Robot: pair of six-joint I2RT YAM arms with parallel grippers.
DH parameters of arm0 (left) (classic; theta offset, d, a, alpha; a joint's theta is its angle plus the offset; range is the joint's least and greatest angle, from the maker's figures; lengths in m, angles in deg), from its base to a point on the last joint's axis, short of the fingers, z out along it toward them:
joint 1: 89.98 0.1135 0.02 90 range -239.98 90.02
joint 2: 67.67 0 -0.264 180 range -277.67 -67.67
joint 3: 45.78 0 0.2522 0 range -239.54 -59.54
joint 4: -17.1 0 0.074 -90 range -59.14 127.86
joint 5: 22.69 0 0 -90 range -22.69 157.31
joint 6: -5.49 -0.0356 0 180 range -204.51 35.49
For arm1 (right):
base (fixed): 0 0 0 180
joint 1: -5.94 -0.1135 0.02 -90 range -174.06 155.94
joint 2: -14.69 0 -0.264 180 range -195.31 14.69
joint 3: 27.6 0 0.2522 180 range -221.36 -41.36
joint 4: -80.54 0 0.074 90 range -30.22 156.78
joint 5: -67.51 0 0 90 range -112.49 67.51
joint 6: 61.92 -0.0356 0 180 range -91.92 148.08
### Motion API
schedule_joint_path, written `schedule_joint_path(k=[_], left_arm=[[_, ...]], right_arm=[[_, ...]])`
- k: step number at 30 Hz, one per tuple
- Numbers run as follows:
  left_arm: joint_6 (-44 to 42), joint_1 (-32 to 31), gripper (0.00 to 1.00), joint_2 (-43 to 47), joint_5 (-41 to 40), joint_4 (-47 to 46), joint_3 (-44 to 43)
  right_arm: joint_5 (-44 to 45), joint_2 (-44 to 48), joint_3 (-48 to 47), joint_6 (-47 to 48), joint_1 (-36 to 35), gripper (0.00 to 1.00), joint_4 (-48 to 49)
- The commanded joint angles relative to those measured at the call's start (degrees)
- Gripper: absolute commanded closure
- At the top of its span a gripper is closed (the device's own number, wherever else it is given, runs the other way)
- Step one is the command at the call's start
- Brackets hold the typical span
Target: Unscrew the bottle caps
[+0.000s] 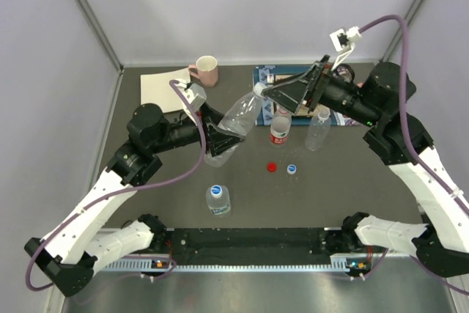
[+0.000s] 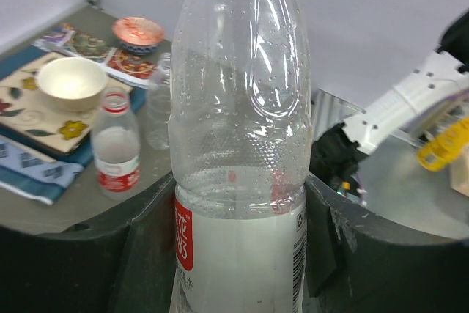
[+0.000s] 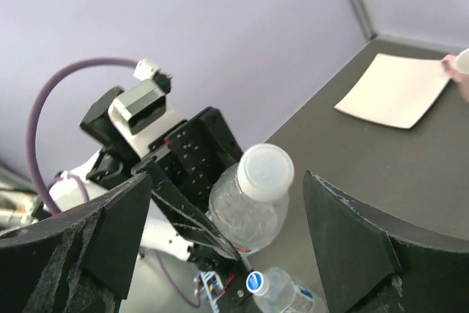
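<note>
A pink mug (image 1: pixel 207 70) stands upper centre, beside a white sheet (image 1: pixel 163 87). Left wrist view, upper left: cream bowl (image 2: pixel 72 83) on patterned mat (image 2: pixel 33 119), red dish (image 2: pixel 138 31) beyond.

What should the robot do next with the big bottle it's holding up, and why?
Probably ease the right gripper forward and close it on the whitish cap. The left gripper grips the tilted bottle, and the cap lies between the right gripper's open fingers, untouched.

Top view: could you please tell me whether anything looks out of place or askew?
Only the bottle in the left gripper is askew, held tilted. A red cap and a blue cap lie loose, side by side, on the table. No spill shows.
</note>
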Motion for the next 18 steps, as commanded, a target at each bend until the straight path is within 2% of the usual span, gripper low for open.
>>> schedule_joint_path(k=[1, 6, 13, 18], left_arm=[[-5.08, -2.65, 0.51, 3.57, -14.75, 0.33, 1.27], [-7.28, -5.73, 0.54, 4.98, -23.28, 0.33, 2.23], [-10.00, -10.74, 0.55, 4.36, -28.03, 0.94, 1.97], [-10.62, -11.89, 0.55, 4.18, -29.18, 1.20, 2.24]], right_arm=[[11.29, 2.69, 0.57, 0.31, 0.14, 0.17, 1.80], [14.91, 1.02, 0.40, -0.74, -0.30, 0.21, 0.65], [15.09, -3.02, -2.06, -1.54, -2.58, 0.25, 1.27], [15.26, -4.96, -3.11, -1.54, -4.07, 0.28, 1.35]])
